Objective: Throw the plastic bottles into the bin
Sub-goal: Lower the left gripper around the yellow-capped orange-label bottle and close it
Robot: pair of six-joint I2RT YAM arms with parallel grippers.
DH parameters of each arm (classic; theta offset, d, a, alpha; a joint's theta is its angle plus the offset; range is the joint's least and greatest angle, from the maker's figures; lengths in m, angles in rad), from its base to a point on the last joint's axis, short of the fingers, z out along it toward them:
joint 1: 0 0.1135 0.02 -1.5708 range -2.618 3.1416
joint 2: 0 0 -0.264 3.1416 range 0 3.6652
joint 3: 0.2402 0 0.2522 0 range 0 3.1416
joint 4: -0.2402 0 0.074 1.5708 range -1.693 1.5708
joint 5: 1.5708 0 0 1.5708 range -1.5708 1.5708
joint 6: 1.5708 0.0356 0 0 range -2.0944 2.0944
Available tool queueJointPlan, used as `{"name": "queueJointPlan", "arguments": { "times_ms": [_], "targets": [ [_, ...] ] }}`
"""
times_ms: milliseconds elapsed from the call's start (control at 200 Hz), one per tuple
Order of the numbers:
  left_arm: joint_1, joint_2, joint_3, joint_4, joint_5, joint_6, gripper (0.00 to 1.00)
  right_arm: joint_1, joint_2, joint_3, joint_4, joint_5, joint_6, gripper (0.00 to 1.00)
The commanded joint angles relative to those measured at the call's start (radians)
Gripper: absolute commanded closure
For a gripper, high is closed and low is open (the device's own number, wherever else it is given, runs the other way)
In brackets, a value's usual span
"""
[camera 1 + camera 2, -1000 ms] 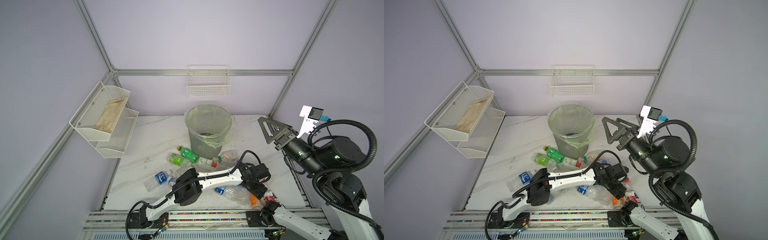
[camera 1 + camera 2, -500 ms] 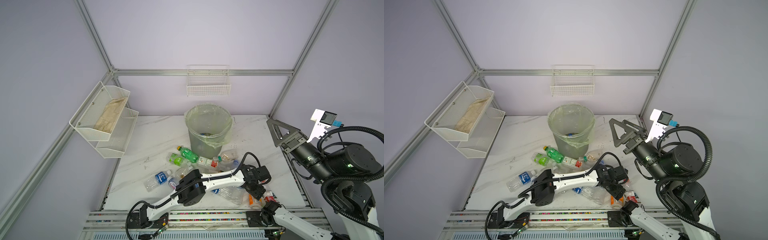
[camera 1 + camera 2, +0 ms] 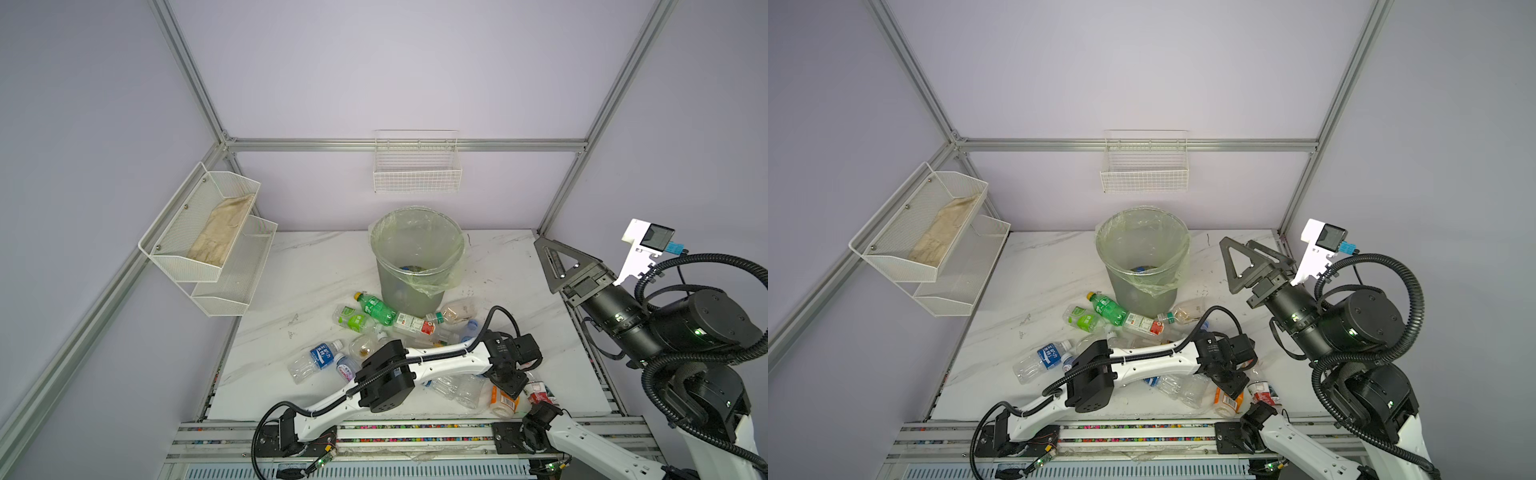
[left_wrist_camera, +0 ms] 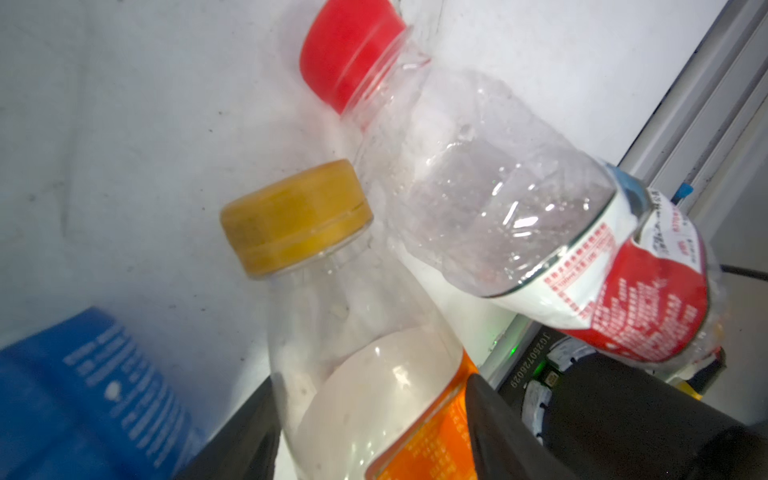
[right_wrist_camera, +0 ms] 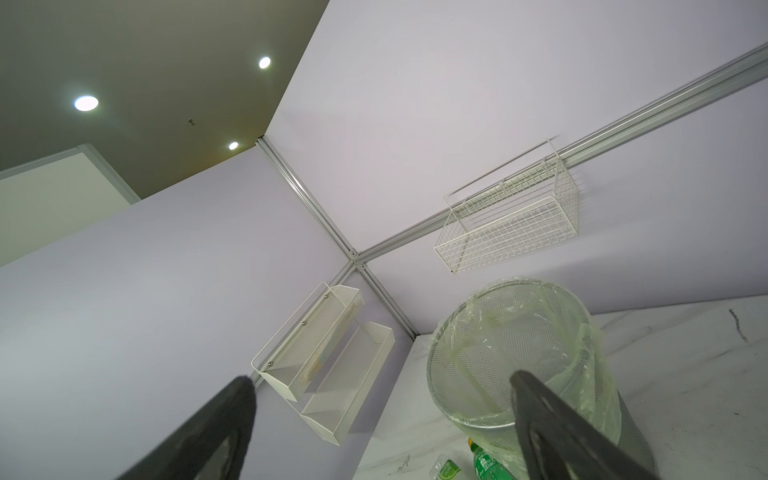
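Observation:
Several plastic bottles lie on the marble table in front of the bin (image 3: 399, 291) (image 3: 1129, 291) (image 5: 511, 353), which is grey mesh with a pale-green liner. Among them are a green one (image 3: 376, 307) (image 3: 1108, 308) and a blue-labelled one (image 3: 316, 359) (image 3: 1044, 359). My left gripper (image 3: 505, 384) (image 3: 1227, 384) (image 4: 370, 382) is low at the front right. It is closing on a yellow-capped, orange-labelled bottle (image 3: 503, 401) (image 3: 1225, 403) (image 4: 361, 332), a finger on each side. A red-capped bottle (image 4: 498, 187) (image 3: 538, 392) lies beside it. My right gripper (image 3: 552, 257) (image 3: 1237, 243) (image 5: 380, 378) hangs open and empty, high to the right of the bin.
A white wire basket (image 3: 417, 174) hangs on the back wall. A two-tier white mesh shelf (image 3: 208, 237) holding a cloth juts from the left wall. A crushed clear bottle (image 3: 457, 388) lies under my left forearm. The front rail (image 3: 415, 432) runs just in front of the orange-labelled bottle.
My right arm has pulled back to the right, away from the bin, still open. My left gripper has come down slightly and closed in on the orange-labelled bottle.

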Motion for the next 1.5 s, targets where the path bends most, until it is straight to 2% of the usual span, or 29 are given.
{"name": "queueJointPlan", "arguments": {
  "times_ms": [0,175,440,685,1105,1495],
  "targets": [
    [0.009,0.011,0.069,-0.022,-0.022,-0.012,0.36,-0.002,0.002,-0.011,0.015,0.008,0.011,0.03],
    [0.015,0.011,0.072,-0.02,-0.03,-0.012,0.5,-0.002,0.0,-0.015,0.016,0.018,0.008,0.03],
    [0.021,0.009,0.061,-0.02,-0.045,-0.012,0.59,-0.002,-0.015,-0.036,0.018,0.031,0.008,0.03],
    [0.026,-0.025,0.055,-0.011,-0.06,-0.005,0.72,-0.002,-0.02,-0.035,0.015,0.03,0.01,0.03],
    [0.042,-0.078,0.012,0.016,-0.084,0.001,0.83,-0.002,-0.043,-0.043,0.004,0.049,0.012,0.03],
    [0.047,-0.119,0.009,0.022,-0.103,0.012,0.87,-0.002,-0.043,-0.043,0.002,0.053,0.008,0.03]
  ]
}}
